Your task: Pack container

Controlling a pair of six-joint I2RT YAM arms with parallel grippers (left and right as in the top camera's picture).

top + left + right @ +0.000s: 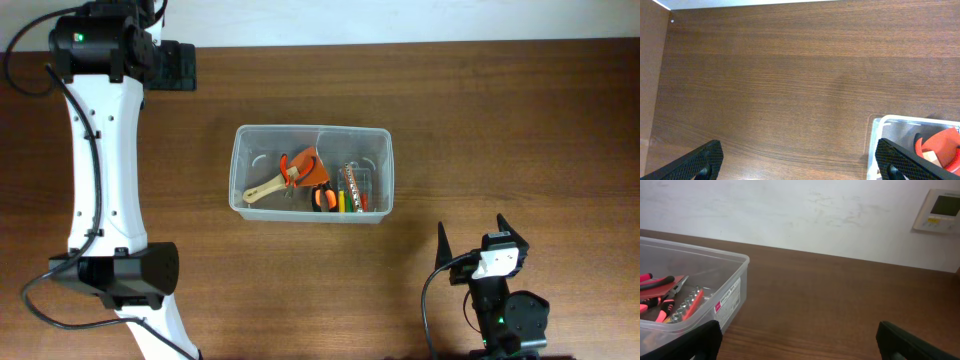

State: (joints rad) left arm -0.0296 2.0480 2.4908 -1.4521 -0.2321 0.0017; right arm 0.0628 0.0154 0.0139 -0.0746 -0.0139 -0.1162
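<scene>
Overhead: the container (pixel 240 170) sits mid-table (pixel 500 120), well apart from both arms. Inside lie a wood-handled brush (pixel 264 189), an orange tool (pixel 305 165), pliers (pixel 322 198) and a clear bit case (pixel 358 185). Nothing loose shows on the wood around it, and no lid is in sight. The left arm (pixel 100 150) reaches to the far left corner. The right gripper (pixel 470 235) stands near the front edge, fingers spread and holding nothing.

Left wrist: the left gripper (pixel 800 165) hangs over bare wood with its fingers wide apart and nothing between them. Only one corner of the container shows, at the lower right, just past one finger.

Right wrist: again the fingers are spread and empty. The container is off to the left, pliers and bits visible through its wall, and a label (pixel 727 302) on its end. A wall panel (pixel 937 211) hangs behind.

As I judge it, the packing looks done or nearly so: every tool in view is inside. What may be left, if a lid exists, is closing up; the frames cannot settle that.
</scene>
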